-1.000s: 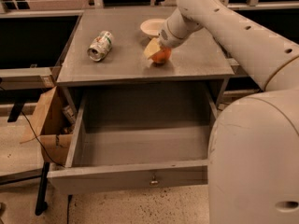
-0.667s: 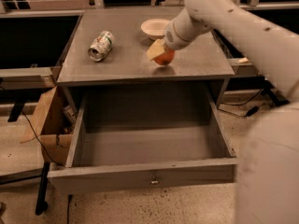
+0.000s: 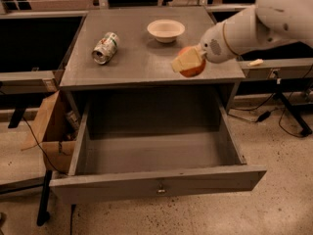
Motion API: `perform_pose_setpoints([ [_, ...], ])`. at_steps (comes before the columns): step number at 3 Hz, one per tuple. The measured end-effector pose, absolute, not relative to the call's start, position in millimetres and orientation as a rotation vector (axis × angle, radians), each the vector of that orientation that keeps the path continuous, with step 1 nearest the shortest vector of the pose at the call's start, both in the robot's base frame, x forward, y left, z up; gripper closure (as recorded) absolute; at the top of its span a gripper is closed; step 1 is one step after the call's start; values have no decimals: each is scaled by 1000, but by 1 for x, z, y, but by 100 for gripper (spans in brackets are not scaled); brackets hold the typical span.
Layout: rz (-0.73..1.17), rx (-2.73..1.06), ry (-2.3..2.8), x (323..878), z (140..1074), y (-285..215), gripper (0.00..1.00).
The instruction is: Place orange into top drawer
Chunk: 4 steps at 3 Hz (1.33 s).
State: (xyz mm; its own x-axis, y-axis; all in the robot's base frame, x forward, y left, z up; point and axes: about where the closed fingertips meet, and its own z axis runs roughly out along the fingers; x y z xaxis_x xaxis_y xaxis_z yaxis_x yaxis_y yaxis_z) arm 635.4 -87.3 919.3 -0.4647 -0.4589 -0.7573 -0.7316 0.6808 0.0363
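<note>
- Since the earlier frame the gripper (image 3: 188, 62) has carried the small round orange fruit (image 3: 194, 71) from beside the cream bowl (image 3: 166, 30) toward 4 o'clock, to the grey table's (image 3: 132, 62) front edge.
- Its jaws are clamped on the fruit.
- The wide grey top drawer (image 3: 122, 189) stands pulled open at 6 o'clock, below.
- Best, I judge: hold firm, clear the table's lip, swing toward 7 o'clock over the drawer's middle, lower close to its floor, then release.
- The crushed green-white can (image 3: 105, 47) lies at 10 o'clock, well apart.
</note>
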Motion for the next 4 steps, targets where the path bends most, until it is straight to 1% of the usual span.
perform_pose_setpoints([
  [1,564,-1049,2131,595,898,-91,100],
  [2,714,-1189,2152,580,833,-29,100],
  [3,714,-1189,2152,580,833,-29,100],
  [4,744,-1228,2130,576,808,-18,100],
])
